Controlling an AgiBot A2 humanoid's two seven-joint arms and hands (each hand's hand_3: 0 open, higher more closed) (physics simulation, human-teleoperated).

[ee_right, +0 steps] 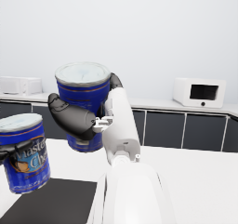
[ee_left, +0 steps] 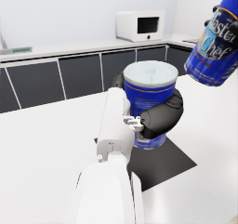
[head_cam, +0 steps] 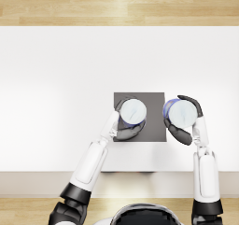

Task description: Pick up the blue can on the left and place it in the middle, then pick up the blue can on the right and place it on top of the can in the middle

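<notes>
Blue cylindrical cans with pale flat lids are looking rigid, smooth-walled and probably slippery, so wrapping the fingers round the mid-wall seems the safest hold, leaving lid and base free for stacking. The left can (head_cam: 133, 112) is sitting over the dark square mat (head_cam: 156, 119), the left hand (head_cam: 125, 128) curling round its side, though whether it is resting on the mat is unclear. The right can (head_cam: 181, 113) is hanging lifted beside the mat's right edge, the right hand (head_cam: 186, 121) gripping its wall.
</notes>
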